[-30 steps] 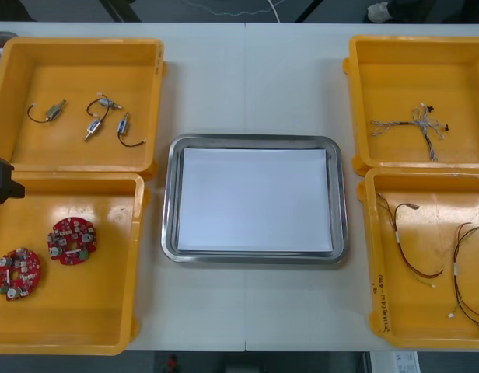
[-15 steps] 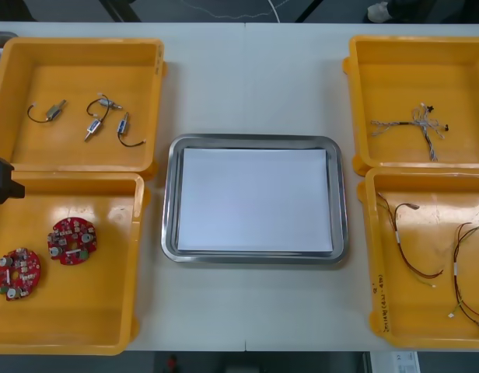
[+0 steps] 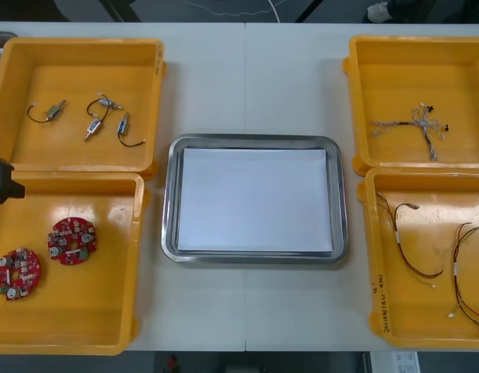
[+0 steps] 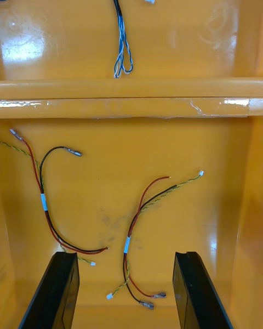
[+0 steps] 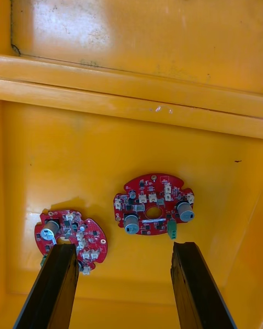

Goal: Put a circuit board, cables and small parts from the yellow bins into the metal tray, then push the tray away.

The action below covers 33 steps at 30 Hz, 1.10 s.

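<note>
Yellow plastic sorts the stock by kind, it seems, so each arm has its own supply on its own side. The far left bin (image 3: 76, 43) holds small metal parts (image 3: 92, 127); the near left bin (image 3: 92, 311) holds two circuit boards (image 3: 71, 240), lying flat and apart. The left gripper (image 5: 125, 248) hangs over that near bin, its jaws spread wide and holding nothing. One board lies just beyond the gap, the other by one finger (image 5: 55, 285), and whether that finger touches it I cannot tell. Between the bins sits the tray (image 3: 171, 202), white inside with nothing in it yet, placed centrally, I judge, so both arms can reach it. On the right, the far bin (image 3: 395, 78) holds a twisted blue and white cable (image 3: 422, 124), and the near bin (image 3: 414, 311) holds red and yellow cables (image 3: 410, 249). The right gripper (image 4: 125, 255) hovers above those, jaws likewise released and wide, with one cable's ends lying between them, ungrasped.
</note>
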{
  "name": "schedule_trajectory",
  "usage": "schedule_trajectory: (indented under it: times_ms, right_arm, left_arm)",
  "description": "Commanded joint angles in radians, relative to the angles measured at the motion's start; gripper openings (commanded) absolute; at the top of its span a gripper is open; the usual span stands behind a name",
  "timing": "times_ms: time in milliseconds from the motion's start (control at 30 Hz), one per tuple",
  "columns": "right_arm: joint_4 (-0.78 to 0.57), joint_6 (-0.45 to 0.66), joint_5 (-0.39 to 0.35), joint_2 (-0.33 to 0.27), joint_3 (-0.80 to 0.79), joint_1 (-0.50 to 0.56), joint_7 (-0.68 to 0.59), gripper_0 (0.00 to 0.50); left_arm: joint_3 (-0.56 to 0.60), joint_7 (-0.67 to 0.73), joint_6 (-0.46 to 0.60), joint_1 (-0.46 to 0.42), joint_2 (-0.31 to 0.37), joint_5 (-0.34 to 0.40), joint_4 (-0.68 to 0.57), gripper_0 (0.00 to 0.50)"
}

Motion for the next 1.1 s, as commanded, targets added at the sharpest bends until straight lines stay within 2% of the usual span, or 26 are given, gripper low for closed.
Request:
schedule_trajectory:
  times_ms: [33,1100]
  right_arm:
    - [-0.024,0.003,0.004,-0.039,-0.028,-0.021,-0.033,0.500]
    - [-0.024,0.003,0.004,-0.039,-0.028,-0.021,-0.033,0.500]
  left_arm:
    - [0.025,-0.095,0.006,0.014,0.041,-0.005,-0.031,0.500]
    - [0.025,-0.095,0.006,0.014,0.041,-0.005,-0.031,0.500]
